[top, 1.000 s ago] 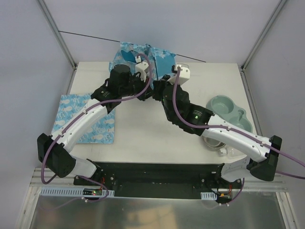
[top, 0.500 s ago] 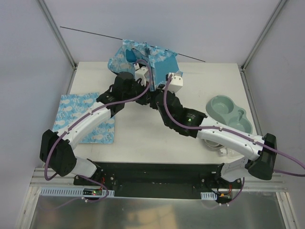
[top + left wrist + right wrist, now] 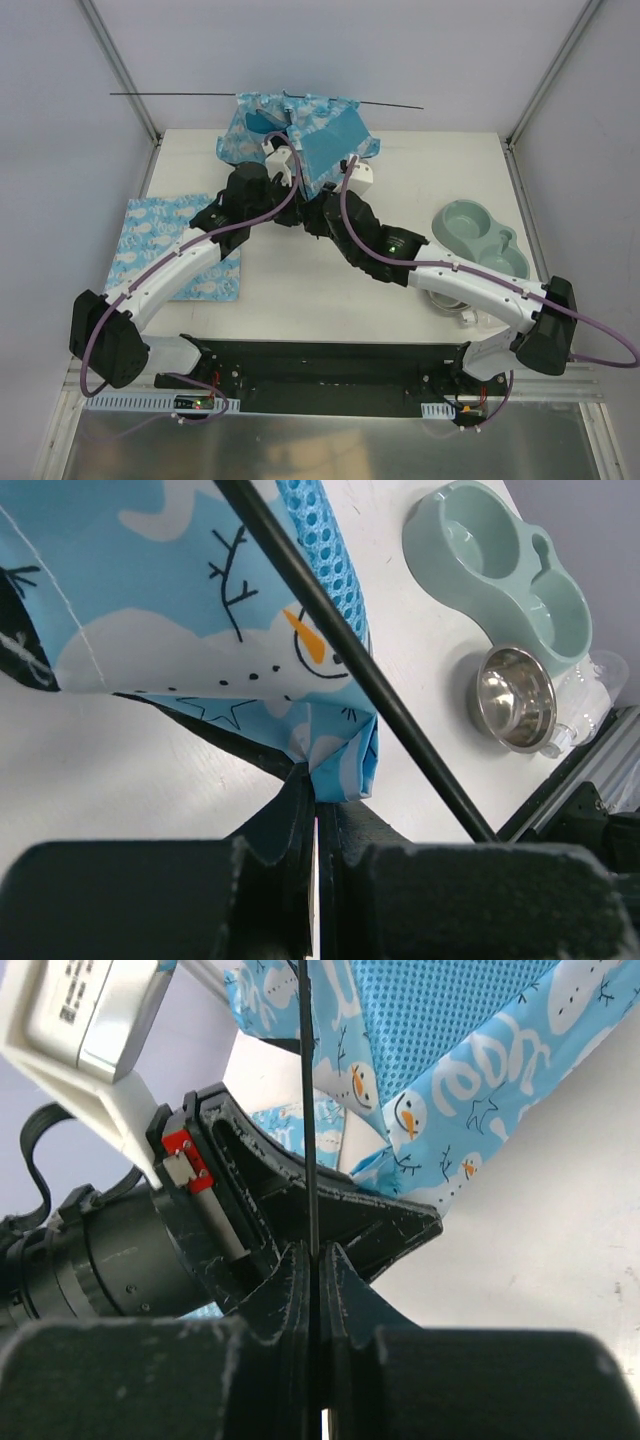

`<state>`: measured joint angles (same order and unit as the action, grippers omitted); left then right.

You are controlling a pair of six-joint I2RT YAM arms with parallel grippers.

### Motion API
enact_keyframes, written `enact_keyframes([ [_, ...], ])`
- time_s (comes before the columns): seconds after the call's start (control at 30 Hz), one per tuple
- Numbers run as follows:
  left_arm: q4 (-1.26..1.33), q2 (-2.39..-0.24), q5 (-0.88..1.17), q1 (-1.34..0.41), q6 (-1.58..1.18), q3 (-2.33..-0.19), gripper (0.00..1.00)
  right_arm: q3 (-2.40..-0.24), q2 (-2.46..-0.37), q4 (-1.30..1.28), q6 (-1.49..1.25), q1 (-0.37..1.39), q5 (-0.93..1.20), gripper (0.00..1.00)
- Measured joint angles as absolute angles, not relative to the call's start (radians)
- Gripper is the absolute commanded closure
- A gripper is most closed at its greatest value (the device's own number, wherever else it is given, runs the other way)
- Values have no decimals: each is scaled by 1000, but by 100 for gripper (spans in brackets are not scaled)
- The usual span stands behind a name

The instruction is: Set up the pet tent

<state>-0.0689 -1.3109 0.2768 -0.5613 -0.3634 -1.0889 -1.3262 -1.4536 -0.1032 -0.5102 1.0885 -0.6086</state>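
Tent (image 3: 330,135) is bunched up at the far middle of the table (image 3: 300,290). The left gripper (image 3: 318,802) is clenched on a corner of its fabric, and the right gripper (image 3: 314,1258) pinches its thin black pole (image 3: 305,1110) close by. A mat (image 3: 150,240) lies to the left and a green bowl (image 3: 470,225) to the right.

The pet tent (image 3: 295,130) is bright blue cloth printed with white clouds and snowmen that have orange carrot noses and black stick arms, with a plain blue mesh panel (image 3: 440,1010) and a thin black pole (image 3: 352,658). The flat mat (image 3: 175,250) carries the same blue-and-white print, while the double bowl (image 3: 480,235) is pale sage green, the steel bowl (image 3: 515,698) shiny silver and the table (image 3: 290,280) white. Purple cables (image 3: 250,215) run along the white-and-black arms.
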Motion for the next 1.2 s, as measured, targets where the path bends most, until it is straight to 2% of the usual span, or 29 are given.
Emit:
enact_keyframes([
  [0.27, -61, -1228, 283, -548, -379, -1005, 100, -1220, -1419, 99, -609, 1025, -436, 100],
  [0.47, -71, -1193, 295, -513, -388, -995, 100, -1190, -1414, 221, -670, 1010, -403, 100],
  [0.73, -123, -1181, 313, -489, -551, -1004, 100, -1176, -1436, 308, -702, 1010, -499, 100],
  [1.2, -165, -1180, 345, -469, -807, -1029, 100, -1273, -1663, 513, -654, 1024, -637, 100],
])
